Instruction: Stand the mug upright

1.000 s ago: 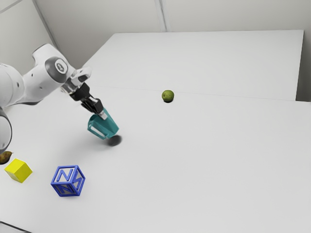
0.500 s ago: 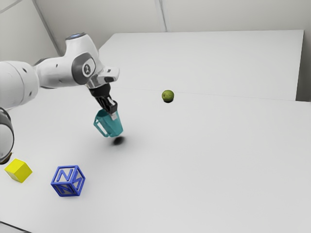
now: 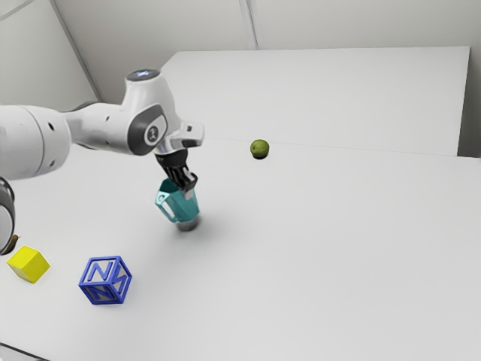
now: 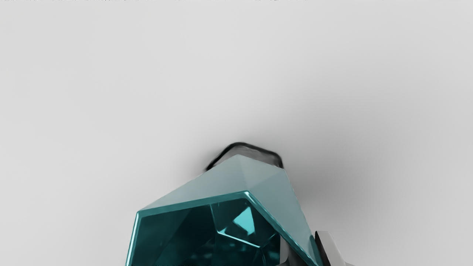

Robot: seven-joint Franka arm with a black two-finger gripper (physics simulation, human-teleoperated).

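Tilt is what can most likely spoil this for you. The mug [image 3: 178, 203] hangs mouth up but leaning, its mouth toward the exterior view's left and its foot near the counter [image 3: 323, 248]; whether the foot touches, you cannot tell. If you let go at this slant, I judge it could rock on one bottom edge and fall back onto its handle [image 3: 167, 211] side. Pressing down while it leans could catch that same edge first and twist the wall in your grip. The claw [image 3: 189, 192] is clamped on the mug by the wall near the rim, one finger [image 4: 290, 257] inside and the other finger [image 4: 329, 246] outside, so the hold is off-centre and the weight may swing about it. An inner finger could also drag the rim as you pull away, if you leave at an angle.

As for pose, the arm [image 3: 113, 128] reaches in from the exterior view's left, its wrist above the mug, with the claw slanting down toward the exterior view's right. The blue block [image 3: 105, 280] sits well apart from the mug, as does the green fruit [image 3: 259, 148], so neither looks likely to interfere.
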